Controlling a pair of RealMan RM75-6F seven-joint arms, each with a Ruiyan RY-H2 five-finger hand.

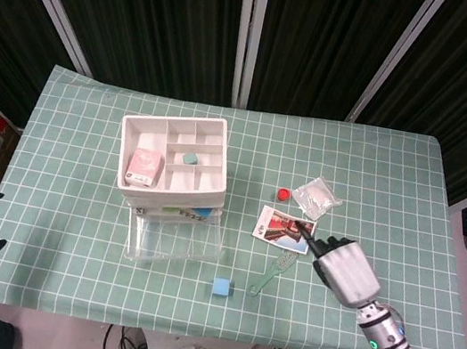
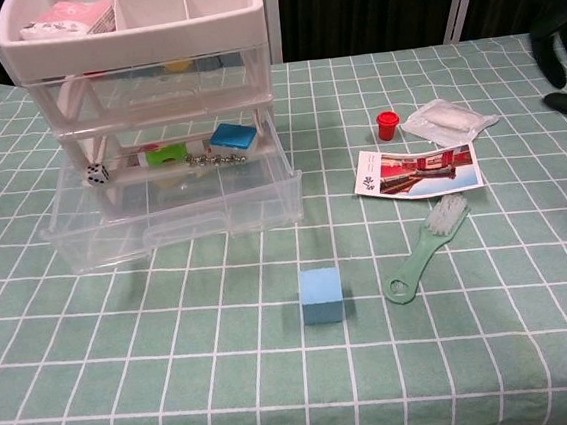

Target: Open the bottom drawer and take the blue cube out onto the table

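Beside the blue cube (image 2: 321, 294), no legible writing on the card (image 2: 418, 170).

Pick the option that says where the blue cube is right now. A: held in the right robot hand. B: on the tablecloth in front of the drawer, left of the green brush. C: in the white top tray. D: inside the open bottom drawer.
B: the blue cube sits free on the tablecloth, ahead of the open bottom drawer and left of the green brush.
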